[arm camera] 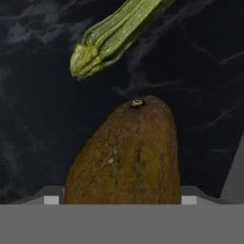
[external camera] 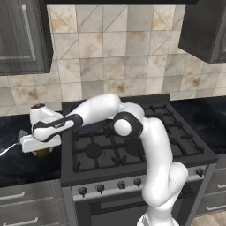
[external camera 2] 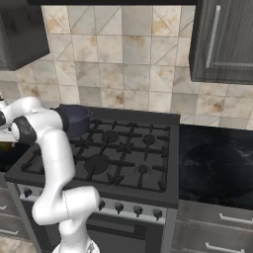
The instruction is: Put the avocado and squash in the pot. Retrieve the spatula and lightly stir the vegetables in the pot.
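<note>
1. My tool (external camera: 43, 148) is low over the dark table (external camera: 17, 165) left of the stove (external camera: 132, 150), with my arm stretched across the stove's front left corner to reach it.
2. In the hand view the two finger tips (arm camera: 51, 199) barely rise at the bottom edge, one on each side of the avocado (arm camera: 126, 155). They are spread wider than the fruit, but I cannot tell whether they touch it.
3. The avocado lies on the table right under my hand, brown-olive, its stem end pointing away from the camera. From the left base view a small yellow-brown bit of it (external camera: 42, 153) peeks out beneath the hand.
4. The squash (arm camera: 112, 35) lies on the table just beyond the avocado, apart from it. It runs slantwise to the upper right of the hand view, its pale stub end nearest the avocado.
5. A thin pale strip (external camera: 9, 149) lies on the table to the left of my hand; it may be the spatula, though it is too small for me to be sure.
6. The pot (external camera 2: 74, 120) sits on the stove's rear left burner, partly behind my forearm, well apart from both vegetables.
</note>
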Robot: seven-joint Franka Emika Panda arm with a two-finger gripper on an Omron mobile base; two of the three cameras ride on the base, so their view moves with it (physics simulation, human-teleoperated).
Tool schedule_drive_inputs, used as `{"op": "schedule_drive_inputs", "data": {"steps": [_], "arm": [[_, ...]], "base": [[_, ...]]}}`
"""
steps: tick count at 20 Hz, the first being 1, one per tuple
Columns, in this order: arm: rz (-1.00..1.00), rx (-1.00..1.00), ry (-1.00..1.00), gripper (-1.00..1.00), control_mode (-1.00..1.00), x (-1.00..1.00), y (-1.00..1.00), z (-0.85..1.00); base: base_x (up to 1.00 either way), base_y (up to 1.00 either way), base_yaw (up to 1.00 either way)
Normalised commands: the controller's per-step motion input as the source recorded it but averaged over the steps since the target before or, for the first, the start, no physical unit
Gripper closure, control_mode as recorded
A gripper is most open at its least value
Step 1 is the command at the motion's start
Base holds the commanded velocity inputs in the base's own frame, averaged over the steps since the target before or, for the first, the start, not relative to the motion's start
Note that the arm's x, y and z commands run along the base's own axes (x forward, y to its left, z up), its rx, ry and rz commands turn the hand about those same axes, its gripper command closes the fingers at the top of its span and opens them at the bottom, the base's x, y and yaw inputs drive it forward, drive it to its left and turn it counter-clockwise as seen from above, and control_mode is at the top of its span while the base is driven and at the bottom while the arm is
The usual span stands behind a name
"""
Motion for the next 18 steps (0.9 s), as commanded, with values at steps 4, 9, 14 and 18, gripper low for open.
{"op": "schedule_drive_inputs", "data": {"steps": [4,9,14,18], "arm": [[-0.08,0.05,-0.13,1.00,-1.00,-0.71,-0.56,0.54],[-0.07,0.09,-0.12,1.00,-1.00,-0.48,-0.77,0.64],[-0.10,0.05,-0.01,1.00,-1.00,0.12,-0.86,0.53],[-0.17,0.09,0.00,1.00,-1.00,0.27,-1.00,0.39]], "base": [[0.00,0.00,0.00],[0.00,0.00,0.00],[0.00,0.00,0.00],[0.00,0.00,0.00]]}}
